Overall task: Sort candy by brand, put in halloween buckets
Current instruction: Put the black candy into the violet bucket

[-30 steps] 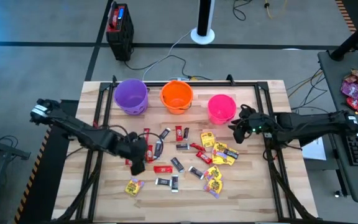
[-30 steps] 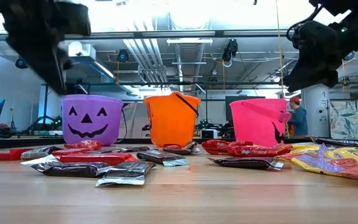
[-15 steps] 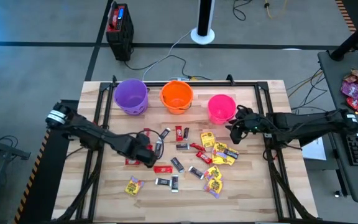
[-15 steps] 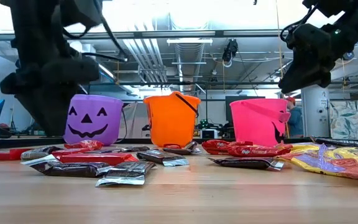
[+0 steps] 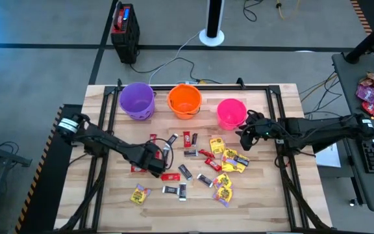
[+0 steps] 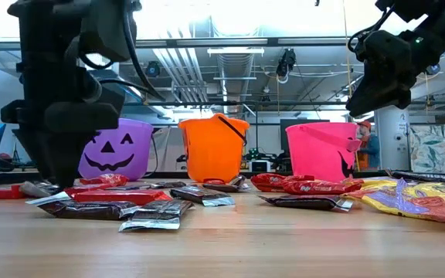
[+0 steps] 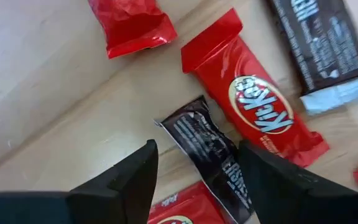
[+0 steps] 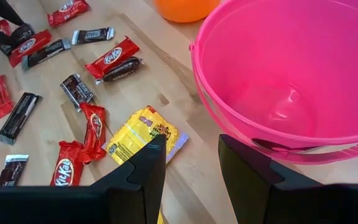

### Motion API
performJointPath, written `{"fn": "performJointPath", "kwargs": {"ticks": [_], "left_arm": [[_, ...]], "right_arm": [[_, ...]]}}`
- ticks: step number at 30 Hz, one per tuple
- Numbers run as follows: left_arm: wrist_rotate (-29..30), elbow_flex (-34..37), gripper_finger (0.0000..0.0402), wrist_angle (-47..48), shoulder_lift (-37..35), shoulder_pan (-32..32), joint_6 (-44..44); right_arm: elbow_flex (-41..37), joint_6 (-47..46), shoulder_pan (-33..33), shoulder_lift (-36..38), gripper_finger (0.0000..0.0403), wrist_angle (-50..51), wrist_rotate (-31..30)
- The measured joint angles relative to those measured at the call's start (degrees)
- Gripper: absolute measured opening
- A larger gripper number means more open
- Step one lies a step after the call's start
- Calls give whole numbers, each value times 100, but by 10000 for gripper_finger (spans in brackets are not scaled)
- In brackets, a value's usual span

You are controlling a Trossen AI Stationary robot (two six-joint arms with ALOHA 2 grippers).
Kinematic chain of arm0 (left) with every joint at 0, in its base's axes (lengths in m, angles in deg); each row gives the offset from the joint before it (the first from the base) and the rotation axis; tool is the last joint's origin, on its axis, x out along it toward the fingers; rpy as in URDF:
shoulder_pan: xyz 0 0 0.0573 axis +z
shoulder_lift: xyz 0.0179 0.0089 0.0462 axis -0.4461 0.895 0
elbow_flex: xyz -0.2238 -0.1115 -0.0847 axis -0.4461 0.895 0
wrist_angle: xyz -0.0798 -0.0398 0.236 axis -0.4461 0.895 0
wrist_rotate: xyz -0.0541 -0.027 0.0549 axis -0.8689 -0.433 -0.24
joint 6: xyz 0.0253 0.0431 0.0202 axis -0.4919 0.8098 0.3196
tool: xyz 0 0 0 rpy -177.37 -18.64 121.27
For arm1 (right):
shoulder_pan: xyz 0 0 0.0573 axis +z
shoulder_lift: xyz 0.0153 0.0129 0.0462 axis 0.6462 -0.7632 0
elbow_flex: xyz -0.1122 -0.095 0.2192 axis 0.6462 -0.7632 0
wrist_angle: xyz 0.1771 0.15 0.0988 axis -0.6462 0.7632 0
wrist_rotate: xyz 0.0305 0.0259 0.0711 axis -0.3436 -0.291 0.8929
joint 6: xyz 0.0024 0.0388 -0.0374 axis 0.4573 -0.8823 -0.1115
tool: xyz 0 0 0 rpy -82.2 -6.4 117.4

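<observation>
Left gripper point(image 5: 153, 160): low over the table point(image 5: 271, 195), fingers apart astride a dark brown bar point(image 7: 213, 155) beside a red bar point(image 7: 253, 112). Purple bucket point(image 5: 137, 100), orange bucket point(image 5: 185, 101), pink bucket point(image 5: 230, 112): in a row along the far edge. Candy point(image 5: 183, 169): scattered mid-table. Right gripper point(image 5: 245, 138): raised beside the pink bucket, fingers parted, empty.

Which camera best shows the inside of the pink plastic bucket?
The right wrist view: it looks down into the pink plastic bucket, which appears empty. The high view shows it small; the low view shows only its outer wall.
</observation>
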Motion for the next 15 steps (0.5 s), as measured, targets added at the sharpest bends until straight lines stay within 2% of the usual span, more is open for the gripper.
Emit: {"fn": "performJointPath", "kwargs": {"ticks": [3, 7, 15], "left_arm": [[-81, 0, 193, -149, 134, 0, 151], [-88, -4, 155, -252, 182, -3, 324], [-98, 11, 25, -203, -8, -2, 755]], "right_arm": [[0, 41, 0, -1, 139, 0, -1], [-3, 72, 0, 0, 139, -2, -2], [-4, 127, 0, 0, 139, -4, -14]]}}
